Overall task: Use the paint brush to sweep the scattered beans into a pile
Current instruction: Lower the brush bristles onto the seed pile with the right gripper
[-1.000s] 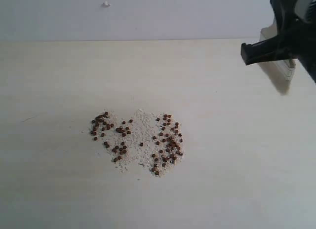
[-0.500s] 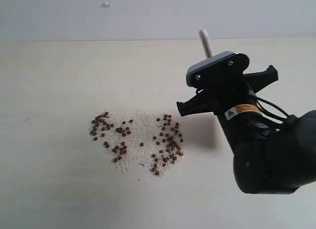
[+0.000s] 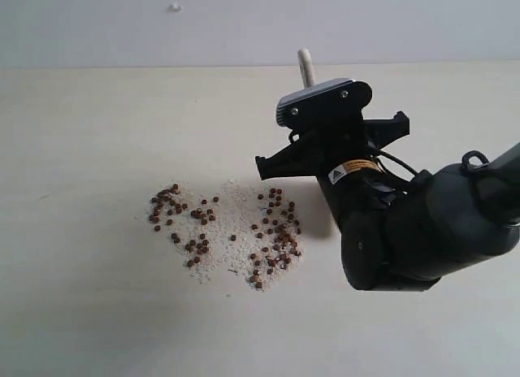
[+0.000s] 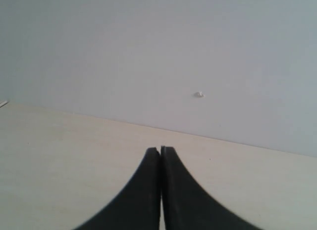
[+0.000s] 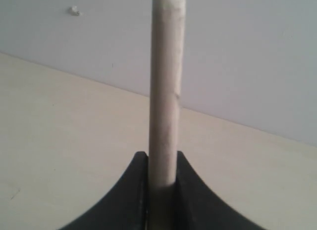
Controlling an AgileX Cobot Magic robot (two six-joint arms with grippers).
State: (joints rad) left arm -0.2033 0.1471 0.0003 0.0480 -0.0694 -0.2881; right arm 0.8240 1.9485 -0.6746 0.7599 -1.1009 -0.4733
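Beans [image 3: 276,235] are lying scattered, right gripper [image 5: 162,163] is clamping the paint brush [image 5: 165,91] beside them, left gripper [image 4: 160,153] is sitting closed.

Right arm [image 3: 406,231] bent low, right fingers [image 5: 130,195] gripping, narrowly apart; left fingers [image 4: 143,195] pressed together.

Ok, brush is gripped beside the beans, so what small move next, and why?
Probably lower the right gripper until the paint brush meets the table just right of the beans, ready to stroke left. The gripper is shut on the handle beside the right-hand cluster, the beans lie in two loose clusters, and the bristles are hidden.
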